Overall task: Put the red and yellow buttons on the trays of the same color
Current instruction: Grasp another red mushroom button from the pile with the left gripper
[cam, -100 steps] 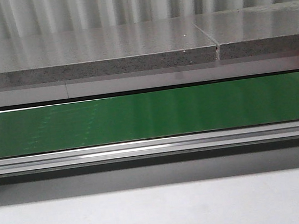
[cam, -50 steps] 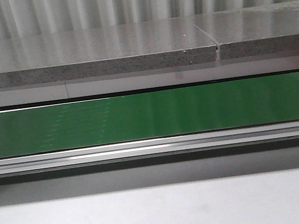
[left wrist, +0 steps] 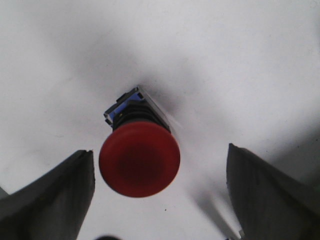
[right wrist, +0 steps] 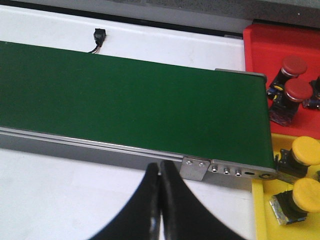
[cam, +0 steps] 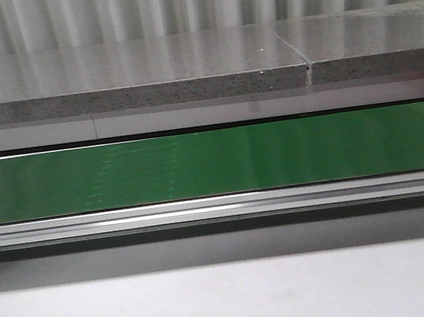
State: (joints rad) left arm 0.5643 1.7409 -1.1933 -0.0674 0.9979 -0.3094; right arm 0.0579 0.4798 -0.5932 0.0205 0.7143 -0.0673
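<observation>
Red button (left wrist: 139,159) on white counter (left wrist: 240,65), between spread left jaws, untouched | right jaws pressed together, idle near belt (right wrist: 125,100) | advice: centre on the cap, close squarely on the body, lift straight, carry to red tray (right wrist: 265,45).

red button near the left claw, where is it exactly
In the left wrist view, the red button stands on the white table between the open left claw's fingers, closer to one, neither visibly touching it.

Workshop, green conveyor belt (cam: 273,155) (metal-railed)
</observation>
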